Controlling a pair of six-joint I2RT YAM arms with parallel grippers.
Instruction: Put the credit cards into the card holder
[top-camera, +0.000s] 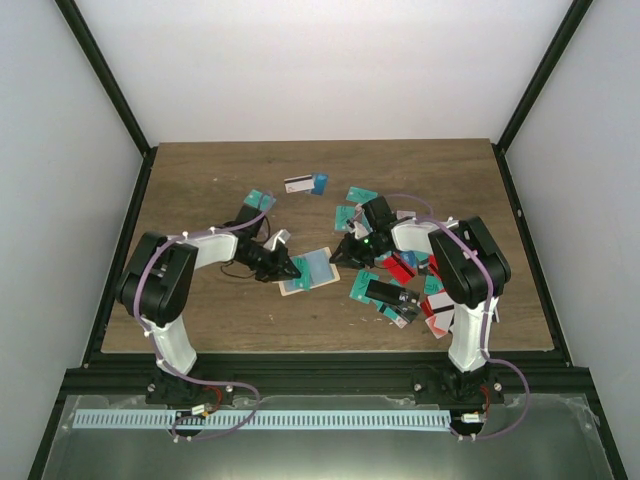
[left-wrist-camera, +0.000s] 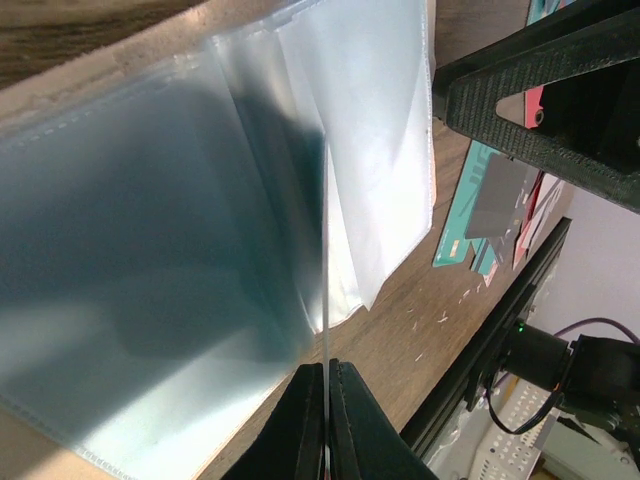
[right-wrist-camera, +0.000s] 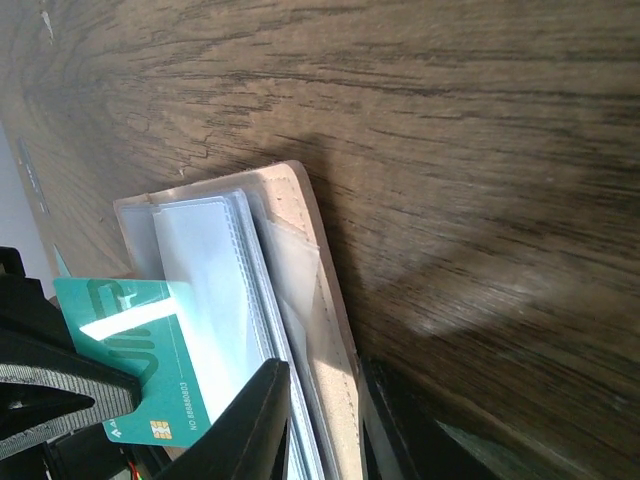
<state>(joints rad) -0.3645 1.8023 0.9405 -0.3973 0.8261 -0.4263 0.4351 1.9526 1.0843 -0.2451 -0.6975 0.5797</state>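
Left fingers (left-wrist-camera: 300, 430) tight on teal card; right fingers (right-wrist-camera: 50, 385), state unclear; teal card (right-wrist-camera: 135, 340), digits illegible.

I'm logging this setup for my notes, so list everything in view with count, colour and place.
card holder: one, tan with clear sleeves, lying open mid-table.
credit cards: many, teal, red, white, black and blue, mostly heaped right of the holder, a few behind it.
teal card: one, at the holder's sleeves.
table: one, brown wood, under everything.
left gripper: one, black, shut on the teal card.
right gripper: one, black, fingers either side of the holder's edge.
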